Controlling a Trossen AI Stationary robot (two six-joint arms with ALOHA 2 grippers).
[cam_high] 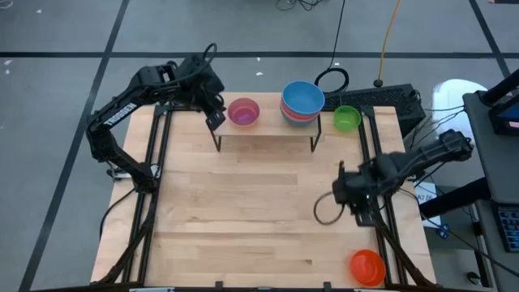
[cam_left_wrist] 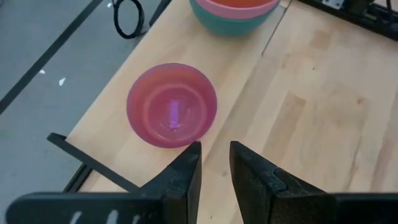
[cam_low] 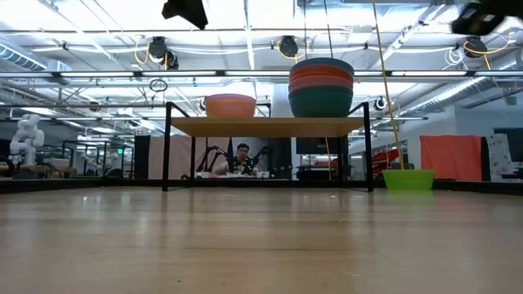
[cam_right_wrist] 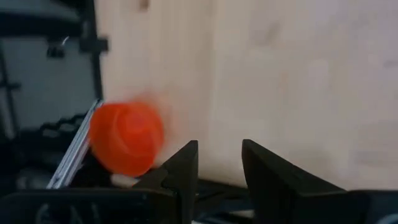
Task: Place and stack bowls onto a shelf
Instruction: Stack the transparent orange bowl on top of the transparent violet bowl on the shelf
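- Left gripper point(cam_left_wrist: 214, 168): fingers slightly parted, empty, upper left of the high view, just beside the pink bowl point(cam_high: 243, 112) on the shelf point(cam_high: 268, 134).
- Right gripper point(cam_right_wrist: 217, 165): fingers parted, empty, at right over the table point(cam_high: 243, 211); orange bowl point(cam_high: 367, 266) lower right.
- Stacked bowls point(cam_high: 302, 101) upper centre, green bowl point(cam_high: 346, 118) beside them.

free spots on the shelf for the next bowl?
On the shelf, bare board lies between the pink bowl and the blue-topped stack. The left end is crowded: the left gripper hangs beside the pink bowl. The green bowl sits on the tabletop, right of the shelf.
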